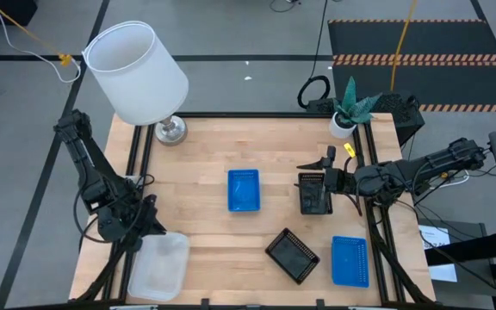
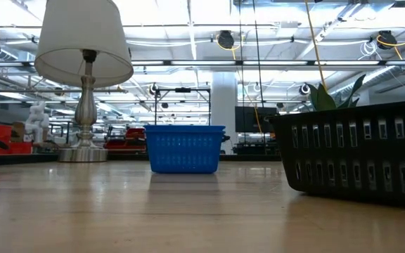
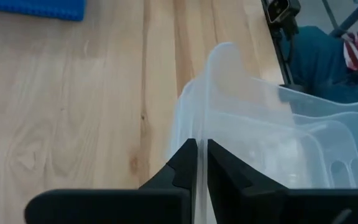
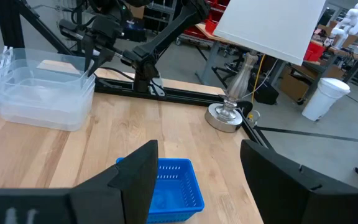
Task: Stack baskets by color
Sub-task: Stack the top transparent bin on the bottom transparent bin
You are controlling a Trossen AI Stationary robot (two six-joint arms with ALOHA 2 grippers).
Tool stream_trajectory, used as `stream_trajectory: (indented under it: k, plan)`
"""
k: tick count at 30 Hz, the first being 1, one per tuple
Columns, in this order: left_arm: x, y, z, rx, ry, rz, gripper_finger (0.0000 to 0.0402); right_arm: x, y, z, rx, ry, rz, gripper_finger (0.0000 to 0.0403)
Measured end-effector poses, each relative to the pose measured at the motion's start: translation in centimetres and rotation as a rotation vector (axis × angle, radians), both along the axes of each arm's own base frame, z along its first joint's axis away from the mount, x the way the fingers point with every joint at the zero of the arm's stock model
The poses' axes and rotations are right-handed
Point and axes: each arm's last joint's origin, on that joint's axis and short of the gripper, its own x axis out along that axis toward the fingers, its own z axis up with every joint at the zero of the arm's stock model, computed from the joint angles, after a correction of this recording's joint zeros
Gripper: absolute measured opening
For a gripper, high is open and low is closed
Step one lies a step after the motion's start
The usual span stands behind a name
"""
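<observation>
The left gripper [image 3: 202,163] was seen pinched narrow on the rim of the clear baskets [image 1: 158,265], nested at the table's near left corner. If that thin wall were let go unevenly, the stack could be tipped or dragged off the edge. The right gripper [image 1: 327,163] was held wide beside a black basket [image 1: 314,192], with the central blue basket [image 1: 244,189] well apart; a careless descent could knock the black basket askew.

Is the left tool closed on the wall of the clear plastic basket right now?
Yes, the left wrist view shows the left tool with its dark fingers pinching the thin wall of the clear translucent plastic basket.
</observation>
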Motion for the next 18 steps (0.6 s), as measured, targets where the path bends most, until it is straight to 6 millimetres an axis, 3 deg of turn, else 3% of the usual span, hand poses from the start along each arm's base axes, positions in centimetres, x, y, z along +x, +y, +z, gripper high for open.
stream_trajectory:
  k: [11,18]
  plan:
    - [0.02,-0.01,0.03,-0.051,0.016,0.054,0.0088,0.00,0.00,0.00,0.000,0.000,0.000,0.0222]
    - [0.06,-0.02,-0.01,-0.079,0.026,0.096,0.0092,0.00,0.00,0.00,0.000,0.000,0.000,0.0221]
